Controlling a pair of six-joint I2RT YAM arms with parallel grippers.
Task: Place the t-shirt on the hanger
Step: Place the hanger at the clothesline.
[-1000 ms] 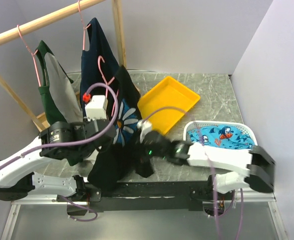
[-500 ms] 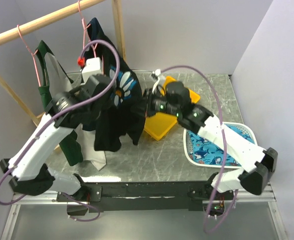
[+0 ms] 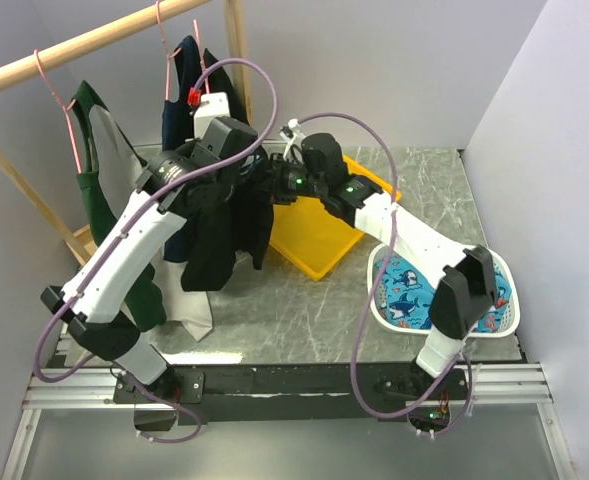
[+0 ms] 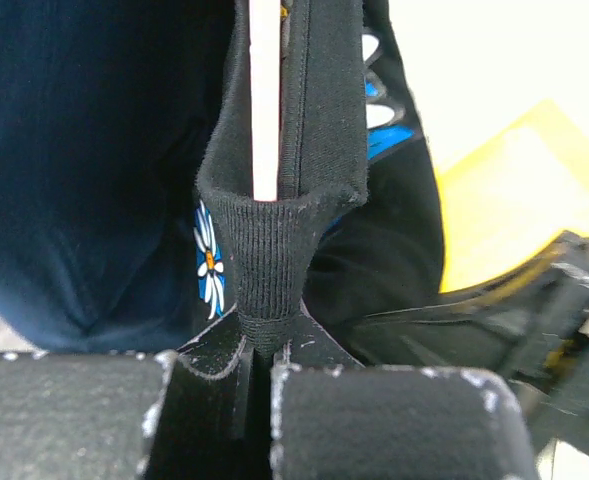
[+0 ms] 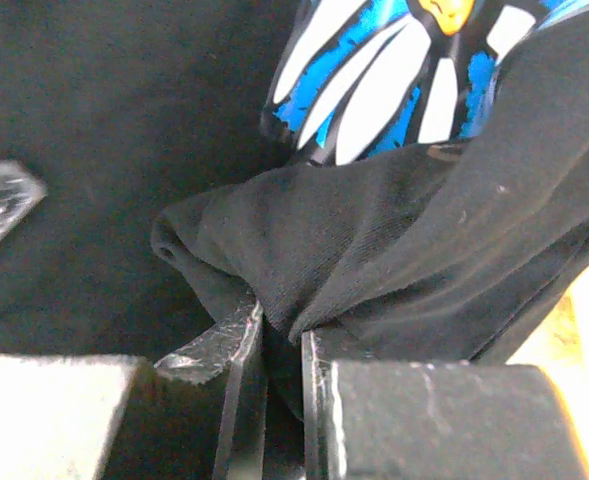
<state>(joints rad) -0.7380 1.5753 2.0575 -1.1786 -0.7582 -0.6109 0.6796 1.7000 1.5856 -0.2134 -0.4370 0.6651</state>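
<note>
We see the t-shirt [image 3: 219, 235] hanging, long axis vertical, over the surface [image 3: 304, 300]. Left fingers [image 4: 209, 365] pinch its collar, right fingers [image 5: 229, 345] a fold.

Lab test cell — white partitions [image 3: 374, 60], wooden rail [image 3: 94, 42].

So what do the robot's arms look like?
The left arm and right arm are white with chunky black joints. A purple cable loops off each. The right arm has small green lights near its wrist; the left wears a white box with a red tip. Their fingers are black, scuffed white.
</note>
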